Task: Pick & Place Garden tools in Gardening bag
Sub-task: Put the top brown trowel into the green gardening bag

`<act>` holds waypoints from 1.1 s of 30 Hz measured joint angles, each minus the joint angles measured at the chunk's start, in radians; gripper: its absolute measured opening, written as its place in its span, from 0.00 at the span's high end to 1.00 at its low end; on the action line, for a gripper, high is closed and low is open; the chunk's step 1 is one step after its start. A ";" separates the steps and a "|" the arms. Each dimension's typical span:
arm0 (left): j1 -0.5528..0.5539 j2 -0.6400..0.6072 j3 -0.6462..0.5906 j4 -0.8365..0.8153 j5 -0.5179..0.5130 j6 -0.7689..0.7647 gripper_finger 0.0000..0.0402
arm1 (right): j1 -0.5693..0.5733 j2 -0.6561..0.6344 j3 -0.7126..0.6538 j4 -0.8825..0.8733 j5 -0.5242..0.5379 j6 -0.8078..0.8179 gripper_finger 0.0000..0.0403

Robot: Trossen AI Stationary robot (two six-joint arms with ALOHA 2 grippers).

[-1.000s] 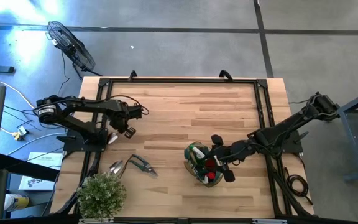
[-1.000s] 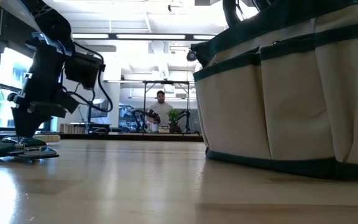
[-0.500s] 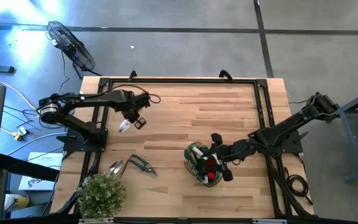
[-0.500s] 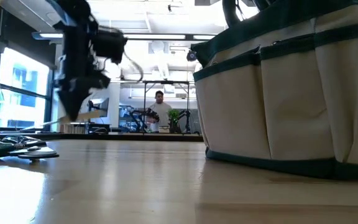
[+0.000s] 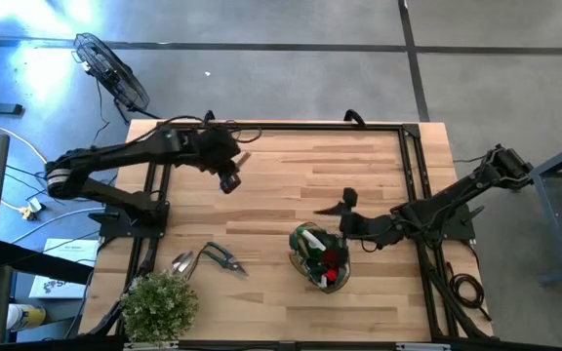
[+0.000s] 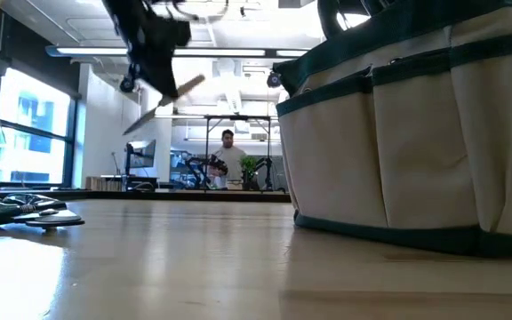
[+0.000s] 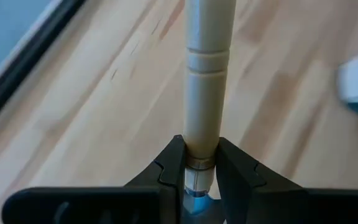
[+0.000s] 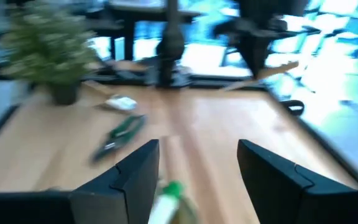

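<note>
My left gripper hangs high over the table's far left part, shut on a wooden-handled trowel. The gardening bag stands near the front middle with a red piece and a white bottle with a green top in its mouth. My right gripper is open just beyond the bag's far side, holding nothing. Green-handled pruners and a silver scoop lie flat on the table at the front left. My left gripper pinches the trowel between its two fingers at the metal collar where the wooden handle begins. The handle juts forward past the fingertips. The trowel is lifted clear of the table and tilted, its blade end lower than the handle.
A bushy potted plant stands at the front left corner. A black frame runs along the table's far edge and sides. Bare wood lies between the bag and the pruners. A person shows far off in the room.
My left gripper has risen from low over the table's left side and gone toward the far edge and the right, tipping as it went, with the trowel lifted clear. My right gripper has swung away from the bag's mouth toward the far side, its fingers still open.
</note>
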 joint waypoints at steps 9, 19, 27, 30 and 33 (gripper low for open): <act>-0.096 -0.146 0.000 0.288 0.212 0.172 0.86 | -0.028 0.000 0.000 0.095 0.085 -0.055 0.49; -0.156 -0.121 -0.040 0.508 0.425 0.260 0.86 | -0.032 0.000 0.000 0.241 -0.037 -0.126 0.49; -0.155 -0.121 -0.149 0.792 0.551 0.304 0.86 | -0.032 0.000 0.000 0.294 -0.039 -0.153 0.49; -0.155 -0.121 -0.183 0.855 0.551 0.303 0.86 | -0.035 0.000 0.000 0.312 -0.037 -0.159 0.49; -0.155 -0.117 -0.218 0.933 0.534 0.293 0.86 | -0.043 0.000 0.000 0.344 -0.041 -0.178 0.49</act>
